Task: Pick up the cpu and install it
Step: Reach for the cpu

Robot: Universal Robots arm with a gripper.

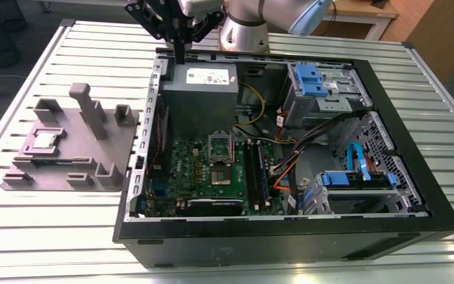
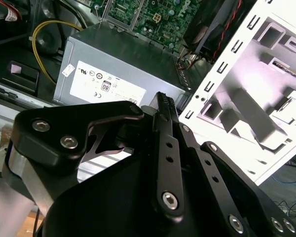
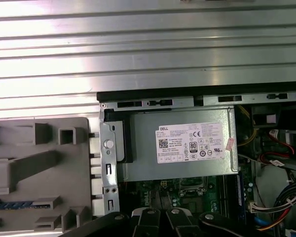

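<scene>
The cpu, a small silver square with a pale rim, lies flat in a recess of the grey holder block on the exterior view's left, outside the computer case. My gripper hangs above the far rim of the open case, over the back edge of the power supply, well away from the cpu. Its black fingers meet at a single tip, shut with nothing between them; in the second wrist view the gripper points at the power supply. The motherboard's socket stands uncovered.
The case holds the green motherboard, black memory sticks, loose cables and blue drive brackets. The holder block has tall grey posts. All rests on a slatted metal table. In the first wrist view the holder block lies beside the case wall.
</scene>
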